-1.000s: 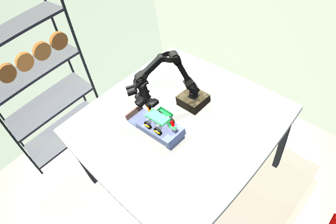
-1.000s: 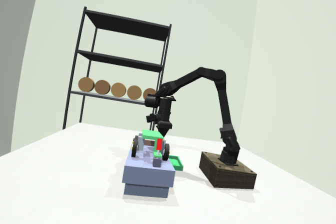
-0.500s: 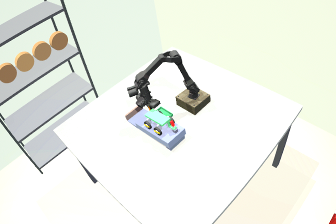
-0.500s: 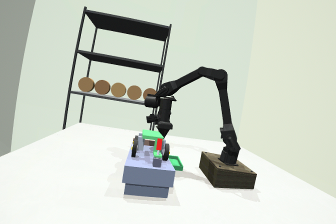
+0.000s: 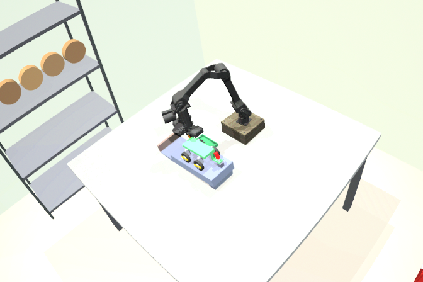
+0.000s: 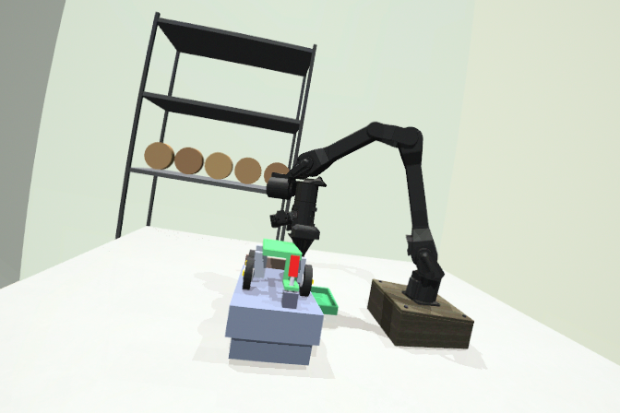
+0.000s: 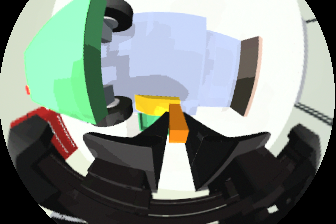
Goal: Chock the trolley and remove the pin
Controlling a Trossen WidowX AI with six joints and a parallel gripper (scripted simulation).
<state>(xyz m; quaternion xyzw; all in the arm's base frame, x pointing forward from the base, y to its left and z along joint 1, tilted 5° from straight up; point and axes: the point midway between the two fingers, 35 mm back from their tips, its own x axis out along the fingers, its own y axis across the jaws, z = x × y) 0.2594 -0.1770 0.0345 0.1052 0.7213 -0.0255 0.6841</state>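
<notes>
My gripper (image 5: 189, 135) (image 7: 175, 114) is shut on the orange handle (image 7: 178, 130) of the yellow chock (image 7: 155, 105). The chock is over the tray-side edge of the blue-grey ramp (image 5: 222, 177) (image 6: 272, 324) (image 7: 170, 34), just downhill of the near wheel (image 7: 119, 110) in the wrist view. Whether it touches ramp or wheel is unclear; its black base is hidden. The green trolley (image 5: 197, 147) (image 6: 280, 247) (image 7: 62, 72) stands on the ramp. The red-headed stop pin (image 5: 216, 155) (image 6: 293, 266) is upright at its uphill end. The green tray (image 5: 216, 145) (image 6: 328, 311) lies beside the ramp.
A brown end board (image 5: 168, 142) (image 7: 248, 79) closes the ramp's downhill end. The arm's wooden base block (image 5: 233, 132) (image 6: 430, 331) stands beyond the tray. A shelf rack (image 5: 90, 39) (image 6: 135, 127) with several round wooden discs stands behind the table.
</notes>
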